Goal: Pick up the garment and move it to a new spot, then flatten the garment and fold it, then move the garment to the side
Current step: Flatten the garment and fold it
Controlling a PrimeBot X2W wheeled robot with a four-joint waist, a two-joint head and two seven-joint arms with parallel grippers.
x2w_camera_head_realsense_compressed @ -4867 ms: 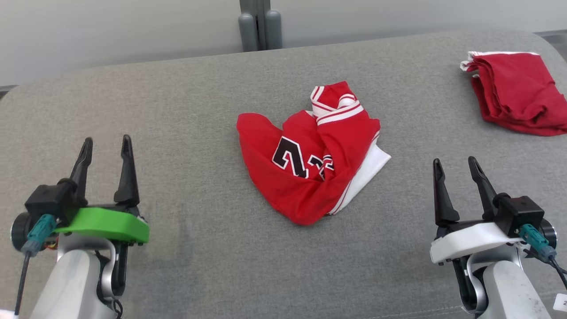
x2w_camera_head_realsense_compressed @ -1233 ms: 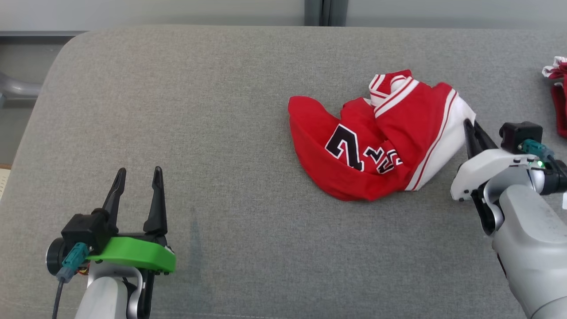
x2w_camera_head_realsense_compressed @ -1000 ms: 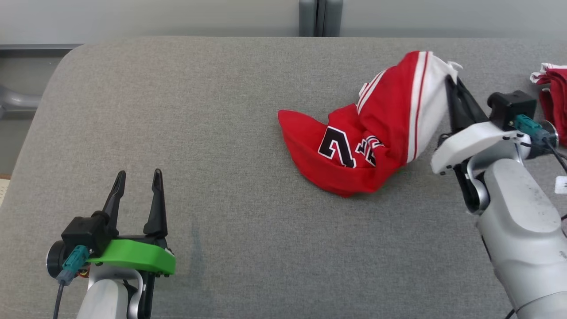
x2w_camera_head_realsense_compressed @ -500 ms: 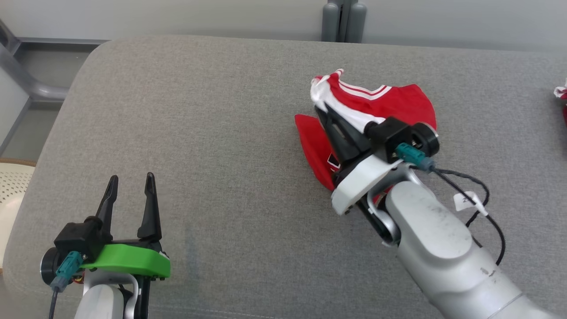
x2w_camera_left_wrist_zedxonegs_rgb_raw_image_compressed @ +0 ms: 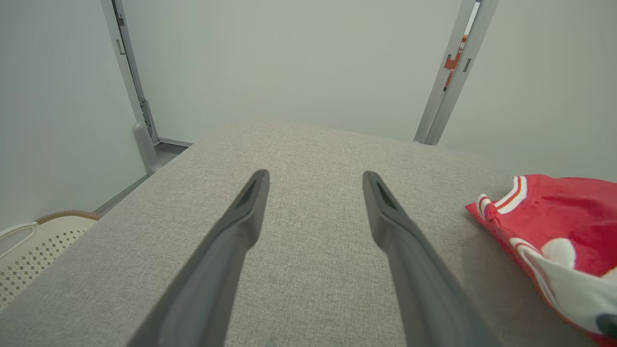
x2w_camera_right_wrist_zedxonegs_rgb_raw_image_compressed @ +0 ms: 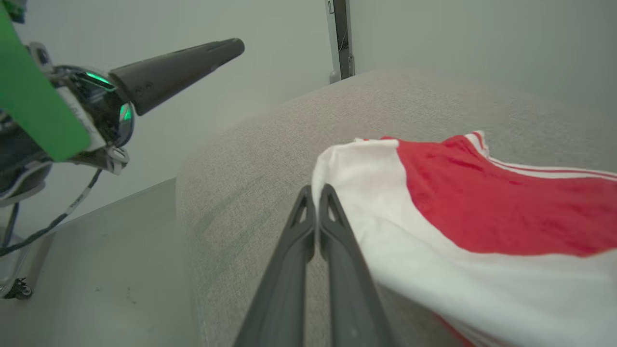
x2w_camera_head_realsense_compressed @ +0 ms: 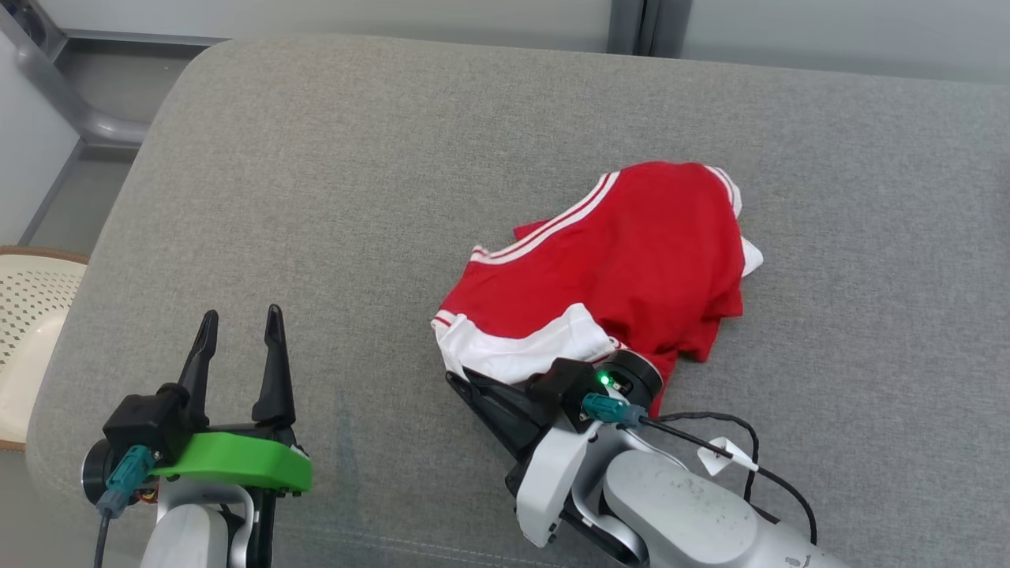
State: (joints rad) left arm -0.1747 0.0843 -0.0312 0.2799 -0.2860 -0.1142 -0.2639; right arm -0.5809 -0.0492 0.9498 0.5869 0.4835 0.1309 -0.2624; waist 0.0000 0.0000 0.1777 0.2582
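Right gripper (x2w_camera_head_realsense_compressed: 458, 383) clenched on white hem of garment (x2w_camera_head_realsense_compressed: 631, 252), heaped at middle of cushion (x2w_camera_head_realsense_compressed: 316, 158), toward near edge. Left gripper (x2w_camera_head_realsense_compressed: 241, 313) spread and empty over cushion's near left corner. Probably closing out relocation step; next: let go, then pull cloth flat with both.

Red garment (x2w_camera_head_realsense_compressed: 631, 260) on couch (x2w_camera_head_realsense_compressed: 316, 158), at right hand (x2w_camera_head_realsense_compressed: 455, 380)

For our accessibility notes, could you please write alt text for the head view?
The right gripper, shut, pinches the white edge of a crumpled red garment on a grey cushion. The left gripper rests open at lower left, apart from it.
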